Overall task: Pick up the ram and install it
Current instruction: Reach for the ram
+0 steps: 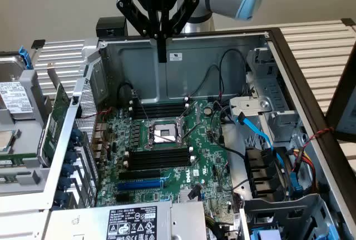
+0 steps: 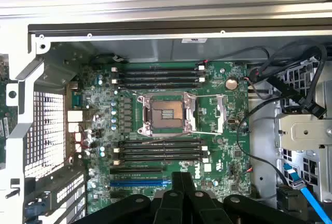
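1. The ram, as best I can tell, is the long, narrow green board (image 1: 54, 119) standing on edge just outside the case wall at the exterior view's left. I cannot make out its chips or label, so I am not certain.
2. My gripper (image 1: 162, 55) has its jaws pressed fully together, with nothing between them.
3. I hang over the far part of the open computer case (image 1: 222, 51), pointing straight down in front of its far wall, well apart from the ram.
4. Below me lies the motherboard (image 1: 206, 140), with the processor socket (image 1: 162, 134) near its middle.
5. Banks of black slots (image 1: 158, 161) lie on the far and near sides of the socket, and all of them stand empty.
6. A blue cable (image 1: 260, 133) runs past the drive bays at the exterior view's right.
7. A hard drive (image 1: 14, 98) sits outside the case at the exterior view's left, beyond the green board.
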You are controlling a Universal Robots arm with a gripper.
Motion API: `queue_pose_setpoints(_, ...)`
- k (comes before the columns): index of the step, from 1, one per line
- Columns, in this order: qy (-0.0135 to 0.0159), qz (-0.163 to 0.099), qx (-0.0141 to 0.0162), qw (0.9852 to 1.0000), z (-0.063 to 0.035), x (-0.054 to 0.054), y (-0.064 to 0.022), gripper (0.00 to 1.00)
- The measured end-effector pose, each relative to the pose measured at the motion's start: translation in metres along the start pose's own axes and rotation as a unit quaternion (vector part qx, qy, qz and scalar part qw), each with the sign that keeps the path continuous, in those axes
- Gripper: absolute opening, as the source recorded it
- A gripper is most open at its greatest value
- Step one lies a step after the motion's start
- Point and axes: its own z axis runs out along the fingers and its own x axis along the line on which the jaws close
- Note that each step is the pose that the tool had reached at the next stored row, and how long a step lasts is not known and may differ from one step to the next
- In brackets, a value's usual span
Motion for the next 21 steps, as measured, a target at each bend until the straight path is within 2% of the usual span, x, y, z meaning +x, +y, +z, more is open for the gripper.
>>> queue_pose_setpoints(13, 0.0006, 0.000, 0.0001, 1.0000, 0.0000, 0.000, 0.0000, 0.11)
queue_pose_setpoints(15, 0.0010, 0.000, 0.0002, 1.0000, -0.0002, 0.006, -0.0004, 0.11)
queue_pose_setpoints(21, 0.0011, 0.000, 0.0000, 1.0000, -0.0007, 0.033, -0.0023, 0.11)
